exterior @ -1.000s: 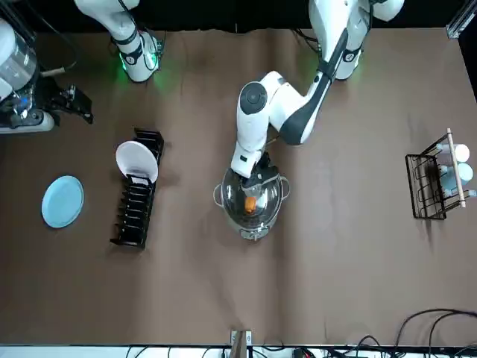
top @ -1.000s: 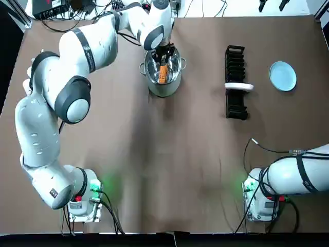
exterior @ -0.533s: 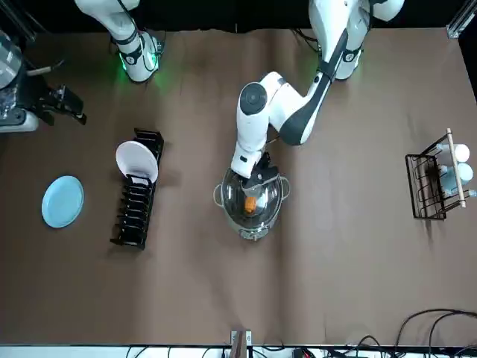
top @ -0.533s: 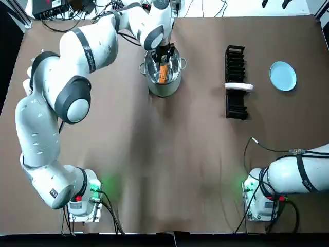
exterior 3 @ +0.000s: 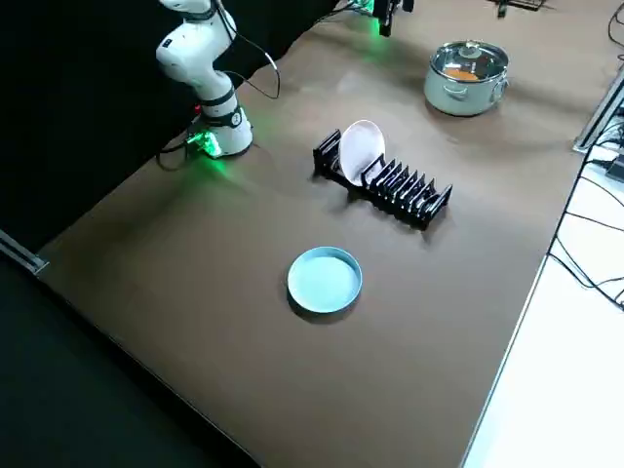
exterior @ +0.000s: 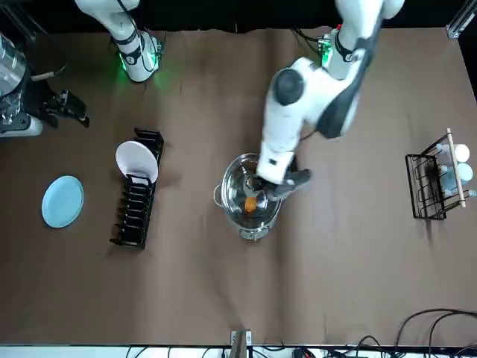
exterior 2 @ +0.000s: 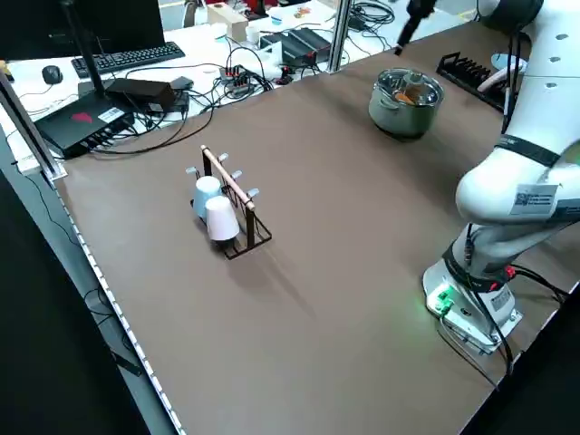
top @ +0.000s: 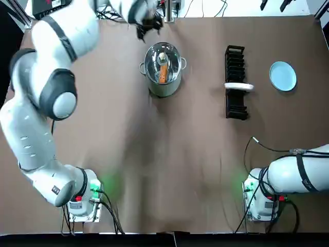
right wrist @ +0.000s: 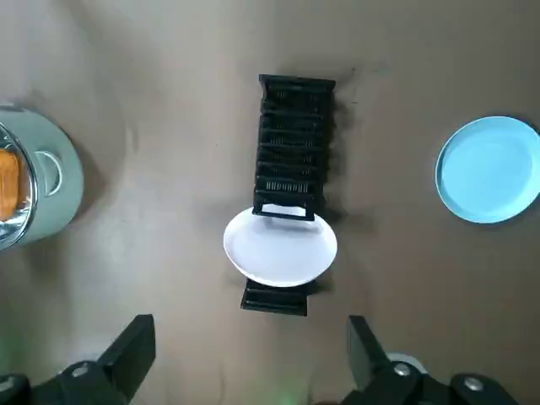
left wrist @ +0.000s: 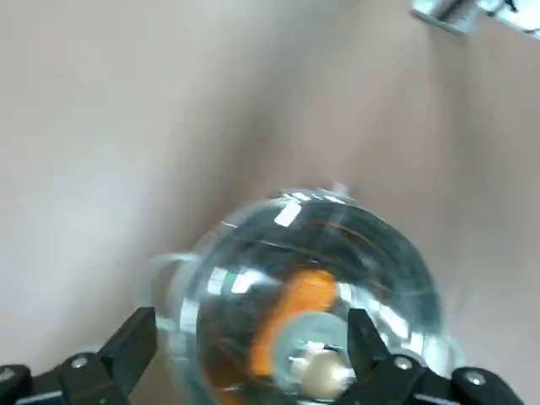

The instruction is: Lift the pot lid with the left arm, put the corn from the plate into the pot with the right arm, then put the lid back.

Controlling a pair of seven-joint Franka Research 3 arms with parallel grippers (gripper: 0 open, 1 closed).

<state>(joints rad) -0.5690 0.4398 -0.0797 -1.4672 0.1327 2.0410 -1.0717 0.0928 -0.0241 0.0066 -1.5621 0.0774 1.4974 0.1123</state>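
While the brown counter (top: 169,170) carries everything, the two arms stand over it. The left arm (top: 56,62) reaches to the far edge and the right arm (top: 300,172) is folded back at its own side. The left tool (left wrist: 251,327) hangs released, fingers spread with nothing between them. The right tool (right wrist: 251,331) is likewise spread and empty.

Well below the right tool stands the black dish rack (right wrist: 291,152) with a white plate (right wrist: 280,246) in it. Off to one side of it lies the blue plate (right wrist: 489,169), bare.

Below the left tool, clear of its fingers, stands the pot (top: 163,77). Its glass lid (top: 162,60) sits closed on the rim. The orange corn (left wrist: 291,312) lies inside, seen through the glass beside the knob (left wrist: 325,371).

By my reading all three steps are done: the corn is in, the lid is on, and nothing is held. Only bringing the left arm home seems left.
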